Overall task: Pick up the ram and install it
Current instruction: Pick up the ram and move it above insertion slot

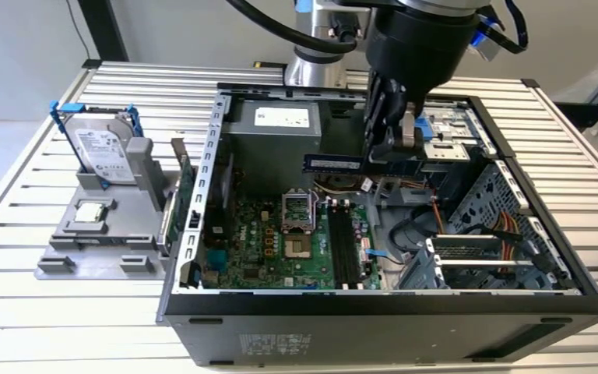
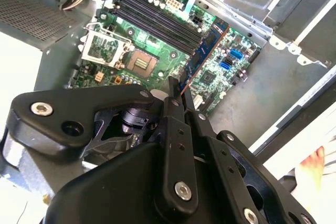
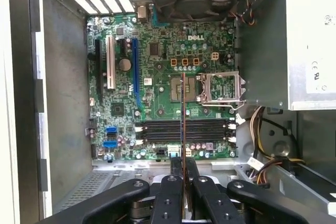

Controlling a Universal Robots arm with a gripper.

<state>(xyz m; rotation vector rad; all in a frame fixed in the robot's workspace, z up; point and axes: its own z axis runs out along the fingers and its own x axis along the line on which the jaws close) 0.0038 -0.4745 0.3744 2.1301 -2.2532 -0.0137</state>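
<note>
A: One slatted metal table [image 1: 29, 312] carries the whole scene. Why is the computer case [image 1: 214, 156] lying on its side?

B: With the side panel off, that turns the motherboard [image 1: 278, 253] face up, so the arm can reach it from above. The hard drive [image 1: 102, 148] and the CPU chip [image 1: 91, 211] sit in a grey holder [image 1: 60, 261] at the exterior view's left, outside the case.

A: And the gripper [image 1: 377, 154]?

B: It is at the upper centre of the exterior view, above the case interior. It is closed to a narrow pinch on the ram [image 1: 332, 163]. The visible length of the stick juts out level toward the exterior view's left, well clear of the board.

A: Why hold it on edge?

B: Probably so the contact edge faces down. In the first wrist view the ram [image 3: 182, 119] reads as a thin line running out from the gripper [image 3: 182, 170] and crossing over the memory slots [image 3: 157, 129]. The stick lies across the slots, not along them, and they look empty. The second wrist view shows the same pinch, gripper [image 2: 178, 88] on ram [image 2: 206, 51], above the board.
</note>
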